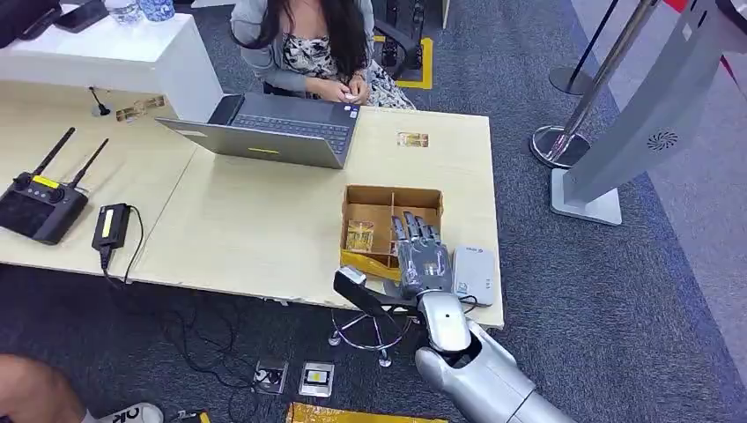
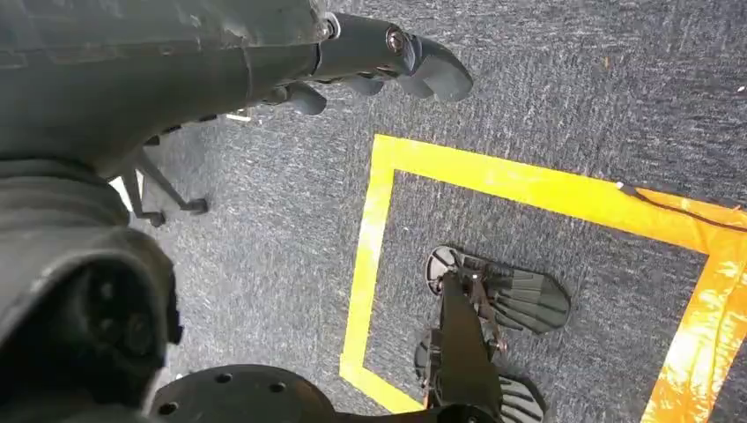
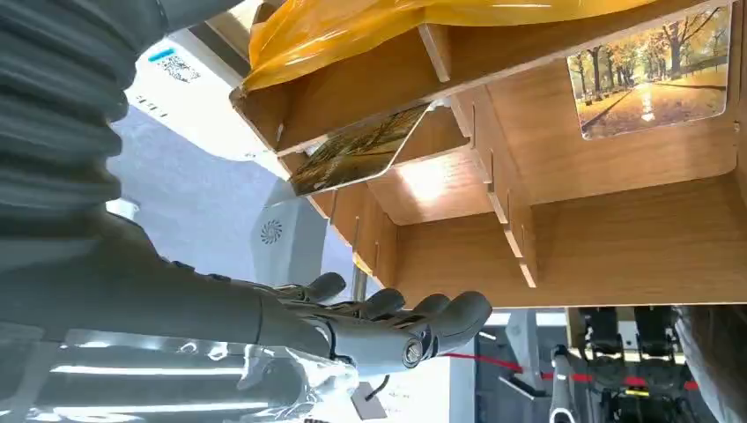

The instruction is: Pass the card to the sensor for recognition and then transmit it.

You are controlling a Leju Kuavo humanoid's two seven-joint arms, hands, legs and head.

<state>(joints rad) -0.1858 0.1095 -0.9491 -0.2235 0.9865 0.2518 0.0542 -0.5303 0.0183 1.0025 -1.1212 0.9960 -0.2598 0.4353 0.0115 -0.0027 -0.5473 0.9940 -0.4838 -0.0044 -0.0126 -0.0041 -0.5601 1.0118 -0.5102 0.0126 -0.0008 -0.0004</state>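
A partitioned wooden box (image 1: pixel 392 197) stands near the table's front right edge. A landscape-printed card (image 1: pixel 359 236) lies in its left compartment. In the right wrist view one card (image 3: pixel 357 150) leans against a box wall and another (image 3: pixel 652 75) lies flat in a neighbouring compartment. The white sensor (image 1: pixel 473 275) rests on the table just right of the box; its printed face (image 3: pixel 176 75) is visible beside the box. My right hand (image 1: pixel 421 256) hovers over the box's near right part, fingers (image 3: pixel 396 326) stretched out, holding nothing. My left hand (image 2: pixel 388 53) hangs over the floor, holding nothing.
A person sits behind an open laptop (image 1: pixel 273 132) at the table's far side. Another card (image 1: pixel 412 139) lies right of the laptop. A black remote (image 1: pixel 40 207) and a charger (image 1: pixel 110 225) sit at the left. Yellow wrapping (image 3: pixel 396 26) lies at the box's near edge.
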